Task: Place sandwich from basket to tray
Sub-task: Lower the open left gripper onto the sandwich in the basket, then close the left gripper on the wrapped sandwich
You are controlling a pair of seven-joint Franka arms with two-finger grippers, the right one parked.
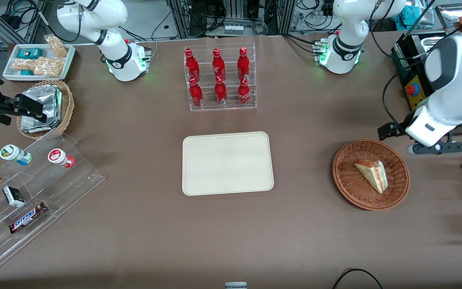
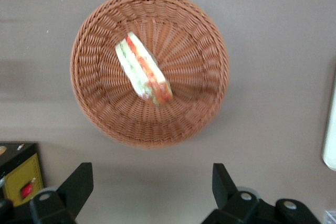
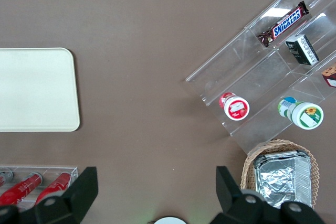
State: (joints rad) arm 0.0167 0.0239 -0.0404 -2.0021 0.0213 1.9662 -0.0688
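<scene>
A: Tray (image 1: 227,163) sits bare mid-table; where's the sandwich (image 1: 372,174)?

B: Lying in the wicker basket (image 1: 349,188). Gripper (image 2: 152,182) hovers above, fingers spread, empty.

A: Probably soft and light; pinch gently across the bread faces so the filling stays put.

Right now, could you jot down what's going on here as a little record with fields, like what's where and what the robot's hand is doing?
sandwich: lying in the basket, untouched
basket: on the table toward the working arm's end
tray: bare, mid-table, nearer the front camera than the bottle rack
gripper: open, empty, hovering above the basket
task progress: sandwich not yet picked up
</scene>
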